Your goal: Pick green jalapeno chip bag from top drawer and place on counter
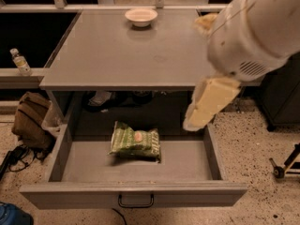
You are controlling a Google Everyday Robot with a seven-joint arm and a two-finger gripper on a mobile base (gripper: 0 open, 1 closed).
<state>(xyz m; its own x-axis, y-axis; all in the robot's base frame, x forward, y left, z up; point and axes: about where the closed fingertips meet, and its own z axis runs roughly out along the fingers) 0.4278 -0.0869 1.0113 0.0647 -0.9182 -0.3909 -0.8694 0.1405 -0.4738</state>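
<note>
The green jalapeno chip bag (136, 140) lies flat in the middle of the open top drawer (70, 195), whose dark pull handle (136, 201) is at the front centre. The grey counter (122, 50) sits above the drawer's back half. My white arm (255, 27) reaches in from the upper right and hides the counter's right front corner. My cream-coloured gripper (206, 104) hangs from it above the drawer's right side. It is above and to the right of the bag and apart from it.
A white bowl (141, 17) stands at the counter's far edge. A water bottle (19, 62) is on a ledge at left. A brown bag (30, 121) and black cables (13, 156) lie on the floor at left. A dark cabinet (281, 93) and a wheeled stand leg (283, 165) are at right.
</note>
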